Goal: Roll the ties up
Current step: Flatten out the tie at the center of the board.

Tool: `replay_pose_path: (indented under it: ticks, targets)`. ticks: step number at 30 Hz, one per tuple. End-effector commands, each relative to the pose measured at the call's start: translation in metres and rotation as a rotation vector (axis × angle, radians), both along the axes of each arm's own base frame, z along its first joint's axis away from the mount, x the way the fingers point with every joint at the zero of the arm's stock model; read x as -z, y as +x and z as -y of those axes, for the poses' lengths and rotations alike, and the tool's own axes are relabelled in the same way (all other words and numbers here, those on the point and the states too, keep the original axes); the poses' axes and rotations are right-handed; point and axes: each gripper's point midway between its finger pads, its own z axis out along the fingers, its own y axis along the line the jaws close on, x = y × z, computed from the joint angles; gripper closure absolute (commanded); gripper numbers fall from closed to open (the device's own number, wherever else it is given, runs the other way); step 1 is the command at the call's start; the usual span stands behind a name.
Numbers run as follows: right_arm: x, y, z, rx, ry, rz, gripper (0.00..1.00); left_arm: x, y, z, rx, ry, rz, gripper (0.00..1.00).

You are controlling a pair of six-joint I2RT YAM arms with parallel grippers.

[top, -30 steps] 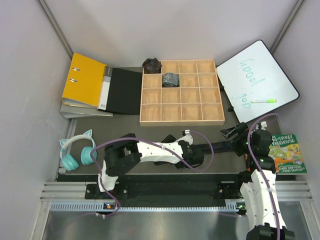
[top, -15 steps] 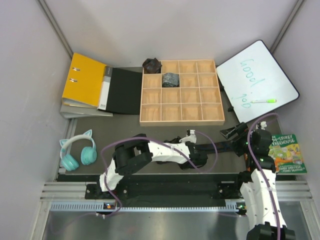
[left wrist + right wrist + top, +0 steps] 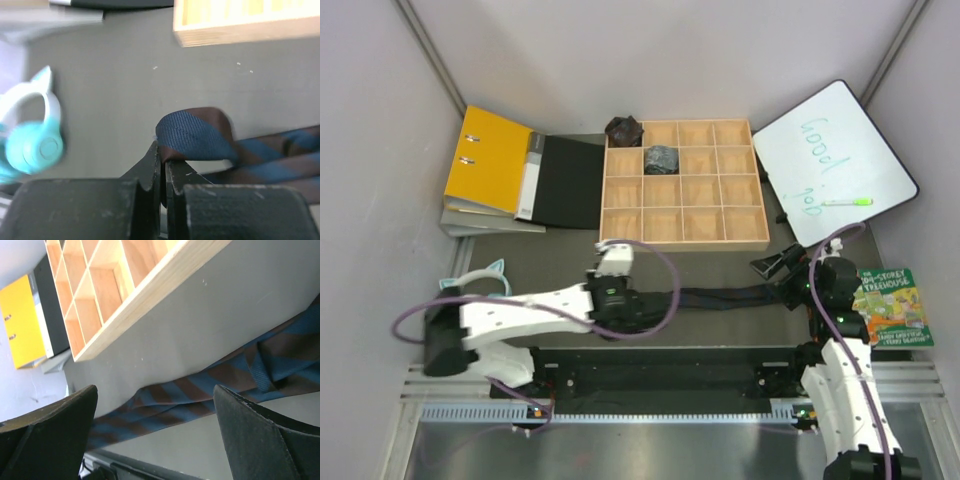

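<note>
A blue-and-brown striped tie [image 3: 730,295] lies stretched across the grey mat in front of the wooden tray [image 3: 683,241]. My left gripper [image 3: 162,156] is shut on the tie's folded-over left end [image 3: 197,132]; from above, the left gripper [image 3: 643,303] sits near the mat's middle. The right gripper [image 3: 155,435] hovers open over the tie's right stretch [image 3: 200,390], its fingers wide apart on either side and not touching the tie. From above, the right gripper [image 3: 777,274] is at the tie's right end. Two dark rolled ties [image 3: 624,129] [image 3: 661,158] sit at the tray's top left.
A yellow binder [image 3: 488,160] and a black folder cover [image 3: 570,182] lie left of the tray. A whiteboard [image 3: 835,160] with a green marker [image 3: 847,201] is at right, with a book [image 3: 895,305] below it. Teal headphones [image 3: 30,145] lie near my left arm.
The left gripper closed on the tie's end and drew it leftward across the mat, its elbow swinging out to the left. The right gripper stayed open and barely moved.
</note>
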Motion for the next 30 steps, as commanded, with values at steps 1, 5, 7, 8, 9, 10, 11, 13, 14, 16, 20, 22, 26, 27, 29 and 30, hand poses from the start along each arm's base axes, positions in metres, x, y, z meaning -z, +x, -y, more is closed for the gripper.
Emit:
replay_pose_path:
  ticks: [1, 5, 7, 8, 9, 10, 11, 13, 14, 16, 20, 22, 26, 27, 29, 30]
  targets:
    - [0.005, 0.001, -0.006, -0.022, 0.001, 0.014, 0.01, -0.01, -0.02, -0.034, -0.059, -0.368, 0.013, 0.94]
    - [0.011, 0.001, -0.005, -0.01, 0.011, 0.006, 0.01, -0.005, -0.031, -0.046, 0.004, -0.611, 0.013, 0.48]
    - [0.011, 0.001, -0.005, -0.007, 0.009, 0.006, 0.01, -0.015, -0.034, -0.049, 0.03, -0.746, 0.035, 0.06]
    - [0.012, 0.001, -0.004, -0.007, 0.006, 0.005, 0.01, -0.01, -0.036, -0.052, 0.033, -0.759, 0.029, 0.01]
    - [0.012, 0.001, -0.004, -0.007, 0.005, 0.004, 0.01, -0.014, -0.037, -0.055, 0.04, -0.793, 0.036, 0.01]
    - [0.013, 0.001, -0.004, -0.007, 0.003, 0.004, 0.01, -0.013, -0.038, -0.059, 0.034, -0.795, 0.035, 0.01]
    - [0.013, 0.001, -0.004, -0.004, 0.001, 0.003, 0.01, -0.015, -0.038, -0.061, 0.024, -0.805, 0.035, 0.01]
    - [0.012, 0.001, -0.004, -0.007, 0.005, 0.005, 0.01, -0.016, -0.038, -0.066, 0.01, -0.779, 0.035, 0.01]
    - [0.011, 0.001, -0.004, -0.009, 0.0, 0.009, 0.01, -0.023, -0.038, -0.065, 0.007, -0.785, 0.04, 0.01]
    - [0.009, 0.0, -0.004, -0.014, -0.01, 0.012, 0.02, -0.024, -0.035, -0.062, 0.011, -0.741, 0.045, 0.01]
    - [0.002, -0.001, -0.001, -0.02, -0.074, 0.019, 0.04, -0.027, -0.027, -0.035, 0.071, -0.655, 0.04, 0.06]
    - [-0.005, 0.0, -0.004, -0.031, -0.098, 0.03, 0.05, -0.019, -0.022, -0.019, 0.108, -0.55, 0.026, 0.19]
    - [-0.015, 0.004, -0.023, -0.101, -0.079, 0.059, 0.15, -0.015, -0.013, 0.028, 0.186, -0.463, -0.025, 0.33]
    - [-0.014, 0.008, -0.03, -0.127, -0.071, 0.055, 0.17, -0.005, -0.01, 0.042, 0.191, -0.433, -0.049, 0.35]
    - [-0.014, 0.009, -0.045, -0.198, -0.08, 0.043, 0.19, 0.0, -0.006, 0.06, 0.201, -0.441, -0.092, 0.41]
    - [-0.008, 0.009, -0.047, -0.211, -0.099, 0.013, 0.2, 0.01, -0.001, 0.072, 0.216, -0.429, -0.11, 0.42]
